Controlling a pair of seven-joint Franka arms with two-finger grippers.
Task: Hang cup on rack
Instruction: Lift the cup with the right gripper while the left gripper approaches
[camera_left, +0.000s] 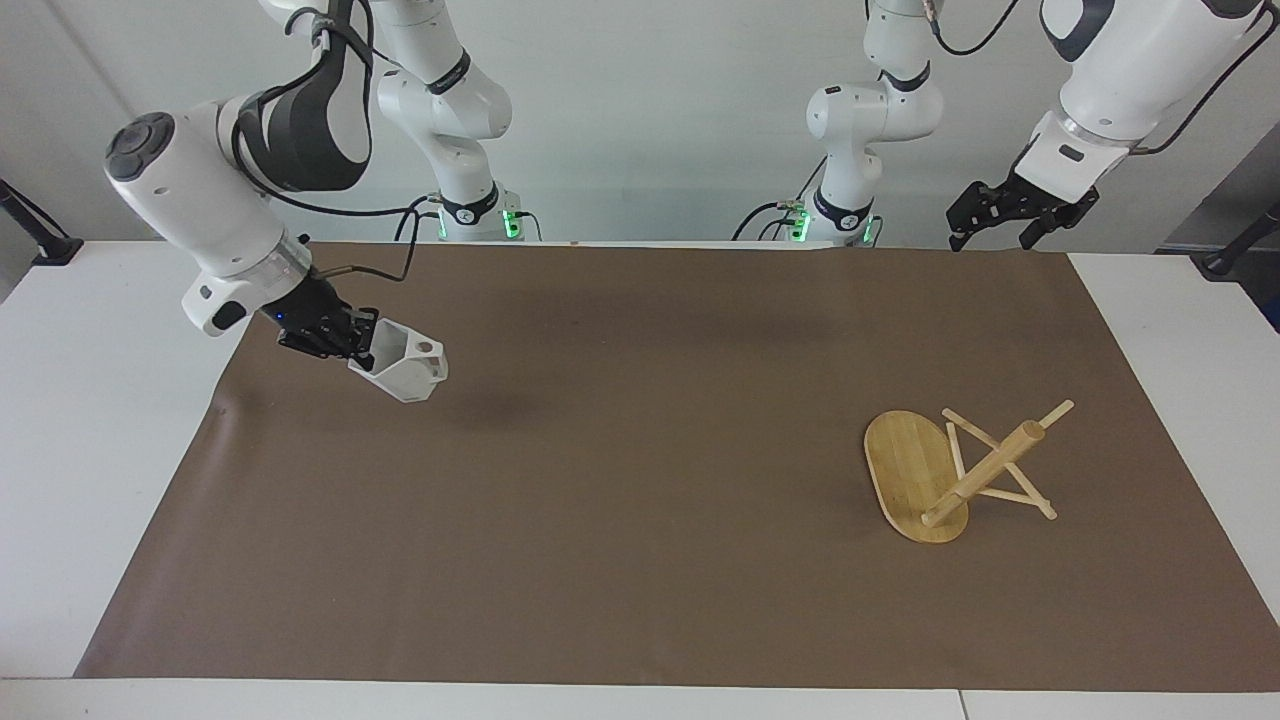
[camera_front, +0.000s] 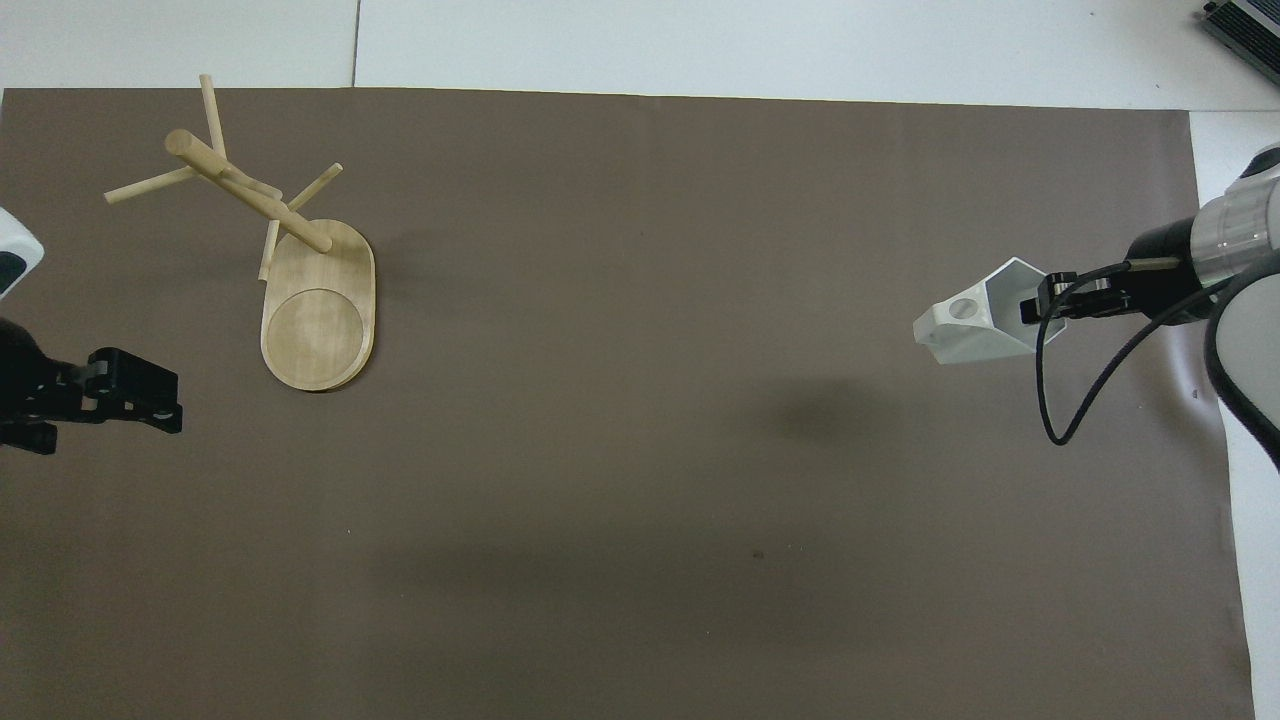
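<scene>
Two arms are up on my screens, both over a wide brown paper sheet (camera_left: 640, 480) that covers most of a white table (camera_left: 90, 440). I have the right gripper (camera_left: 352, 340) clamped shut on the rim of the small white faceted cup with a hexagonal mouth and a blocky handle pierced by a round hole (camera_left: 402, 366). One finger sits inside the mouth, and the cup is carried tilted on its side, handle end pointing away from the wrist. It hangs in the air over the right arm's end of the sheet, with its soft shadow lying on the paper under it.

The light bamboo mug tree with an oval flat base, thick round post and thin crossing pegs (camera_left: 950, 470) lies at the left arm's end of the sheet, well apart from the cup. From the facing camera it looks tipped, with the post slanting low and the pegs near the paper, but the base sits flat.

My left gripper (camera_left: 988, 226) waits with its jaws spread wide and nothing in them, raised over the left arm's end of the sheet.

A plain pale wall (camera_left: 660, 100) backs the arm bases, where green lamps (camera_left: 510, 218) glow. White table shows past the paper's edges on all sides.
</scene>
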